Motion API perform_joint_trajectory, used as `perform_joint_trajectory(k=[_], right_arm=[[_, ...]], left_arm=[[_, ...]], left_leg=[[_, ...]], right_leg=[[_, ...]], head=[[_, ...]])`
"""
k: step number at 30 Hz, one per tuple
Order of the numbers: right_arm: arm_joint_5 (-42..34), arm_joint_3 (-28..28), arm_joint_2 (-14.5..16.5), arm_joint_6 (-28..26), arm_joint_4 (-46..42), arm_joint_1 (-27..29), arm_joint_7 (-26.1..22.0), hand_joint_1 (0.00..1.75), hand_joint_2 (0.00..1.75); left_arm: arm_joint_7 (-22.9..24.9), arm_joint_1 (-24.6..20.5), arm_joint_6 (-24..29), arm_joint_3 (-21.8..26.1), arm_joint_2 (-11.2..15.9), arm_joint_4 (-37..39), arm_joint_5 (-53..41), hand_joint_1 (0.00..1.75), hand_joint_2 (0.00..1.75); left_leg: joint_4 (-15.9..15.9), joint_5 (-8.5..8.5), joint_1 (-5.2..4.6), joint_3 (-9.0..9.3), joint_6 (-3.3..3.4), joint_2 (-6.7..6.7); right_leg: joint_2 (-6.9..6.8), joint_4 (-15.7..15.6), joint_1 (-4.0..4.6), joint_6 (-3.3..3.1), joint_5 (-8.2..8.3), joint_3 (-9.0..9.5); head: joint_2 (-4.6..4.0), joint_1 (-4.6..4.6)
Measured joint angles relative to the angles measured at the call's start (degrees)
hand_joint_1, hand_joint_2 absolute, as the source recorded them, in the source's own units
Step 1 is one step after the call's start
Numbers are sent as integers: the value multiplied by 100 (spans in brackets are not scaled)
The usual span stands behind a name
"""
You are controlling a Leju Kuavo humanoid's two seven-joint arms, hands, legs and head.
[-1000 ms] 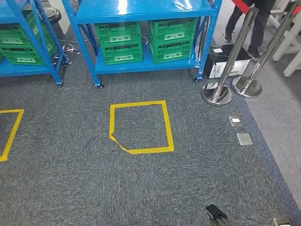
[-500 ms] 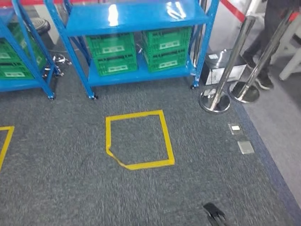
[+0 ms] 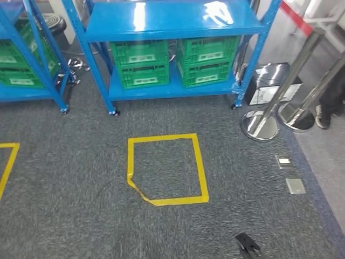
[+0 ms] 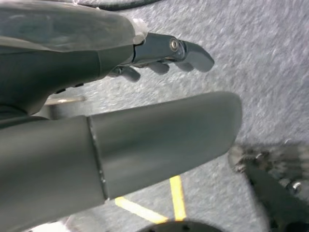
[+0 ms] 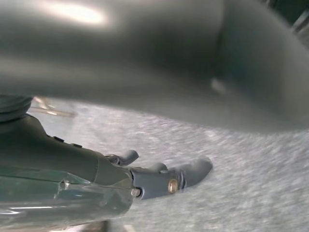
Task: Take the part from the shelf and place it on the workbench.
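Observation:
Ahead stands a blue shelf unit (image 3: 171,19) on wheels; its middle board looks bare apart from glare. Two stacks of green crates (image 3: 140,62) (image 3: 207,59) sit on its lowest board. I cannot make out the part on it. My left hand (image 4: 73,67) hangs over the grey carpet, its fingers (image 4: 189,53) stretched out apart from the thumb and holding nothing. My right hand (image 5: 91,169) hangs the same way, with its fingers (image 5: 182,176) straight and nothing in them.
A yellow tape square (image 3: 166,167) marks the carpet in front of the shelf. A second blue shelf (image 3: 24,91) stands at the left. Two chrome barrier posts (image 3: 260,121) (image 3: 297,116) and a dark box (image 3: 273,81) are at the right, next to a person's shoe (image 3: 325,113).
The whole picture has shifted: my view has swung while I walk, so shelf and tape square sit further right and lower. The person at the right has stepped further right. Both hands still hang with nothing in them.

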Motion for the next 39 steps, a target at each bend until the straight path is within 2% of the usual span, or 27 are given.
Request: perform_joint_trajectory(k=[5,9,14,18,22,30,31,32,34,35,36,38,39], right_arm=[[-1,0,-1,-15,5,-21,8,0,0],[3,8,7,-5,7,-30,7,0,0],[4,19,8,-2,7,-35,12,0,0],[4,24,8,4,4,-51,15,0,0],[4,30,8,34,4,-61,15,0,0],[4,38,8,44,4,-61,28,0,0],[4,39,12,44,4,-61,31,0,0],[4,40,15,44,4,-69,33,0,0],[4,42,19,44,1,-85,36,0,0],[3,42,16,44,-1,-92,37,0,0],[3,43,14,44,-2,-93,35,0,0],[3,44,11,44,-2,-89,33,0,0],[3,44,10,44,-1,-79,33,0,0]], left_arm=[[9,-9,18,1,13,1,2,0,0],[44,-18,19,1,47,0,3,0,0],[64,-43,20,1,50,0,3,0,0],[69,-46,20,1,40,0,3,0,0],[71,-45,22,1,42,0,3,0,0],[70,-45,30,1,45,0,1,0,0],[70,-45,31,1,56,0,0,0,0],[69,-50,30,1,60,1,-1,0,0],[66,-59,29,1,54,2,-2,0,0],[62,-63,28,1,41,2,-2,0,0],[59,-63,28,1,32,2,-2,0,0],[54,-60,25,1,21,2,-2,0,0],[53,-53,23,1,15,2,-2,0,0]], left_leg=[[-93,88,1,24,-28,5],[-115,94,-12,40,-32,4],[-256,21,-10,127,23,8],[-296,28,-6,156,-38,8],[-302,68,-11,155,-60,8],[-426,178,-18,164,-35,8],[-438,181,-23,169,-29,8],[-503,203,-23,198,10,8],[-862,321,26,424,81,23],[-1080,387,65,568,111,36],[-1242,426,105,697,100,51],[-1328,388,162,824,47,70],[-1321,341,199,876,-1,74]], right_leg=[[17,-20,-3,13,55,-2],[41,-97,-36,32,-42,33],[35,-111,-15,-38,-60,52],[33,-111,-8,-92,-35,66],[32,-126,-15,-103,12,68],[31,-266,-29,-96,111,72],[29,-290,-40,-77,126,76],[32,-348,-43,-53,145,107],[24,-433,-29,-11,153,164],[24,-326,-18,3,85,129],[19,-65,-23,23,-29,7],[19,696,-87,115,-283,-368],[13,951,-137,182,-313,-507]], head=[[0,-8],[0,-48],[0,-102],[0,-114],[0,-119],[0,-122],[0,-120],[0,-123],[0,-118],[0,-104],[0,-77],[0,-35],[0,-26]])
